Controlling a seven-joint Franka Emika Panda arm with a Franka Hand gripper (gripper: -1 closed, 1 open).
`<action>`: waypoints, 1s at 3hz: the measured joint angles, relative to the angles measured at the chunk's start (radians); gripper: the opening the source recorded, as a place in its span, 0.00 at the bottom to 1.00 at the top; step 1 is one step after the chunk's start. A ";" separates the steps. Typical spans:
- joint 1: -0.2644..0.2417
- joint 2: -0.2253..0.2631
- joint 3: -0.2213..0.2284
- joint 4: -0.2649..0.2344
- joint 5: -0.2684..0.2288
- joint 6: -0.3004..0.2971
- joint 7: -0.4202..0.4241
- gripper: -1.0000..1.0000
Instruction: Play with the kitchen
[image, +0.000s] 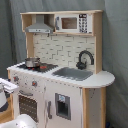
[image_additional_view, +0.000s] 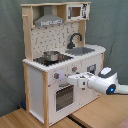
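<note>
The tall white-and-light-wood toy kitchen (image_additional_view: 60, 60) fills both exterior views; at lower right of the second exterior view, we reach our white gripper (image_additional_view: 71, 80) to its oven front, fingers open.

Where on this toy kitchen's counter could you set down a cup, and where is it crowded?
The kitchen offers bare counter on the rounded end beyond the sink and faucet. The stove is crowded by a pot. The gripper blocks the front panel near the knobs.
</note>
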 joint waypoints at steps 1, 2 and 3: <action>-0.013 0.000 0.000 -0.043 0.000 0.103 -0.026 1.00; -0.035 0.000 0.012 -0.085 0.001 0.194 -0.016 1.00; -0.070 0.000 0.042 -0.121 0.004 0.246 0.078 1.00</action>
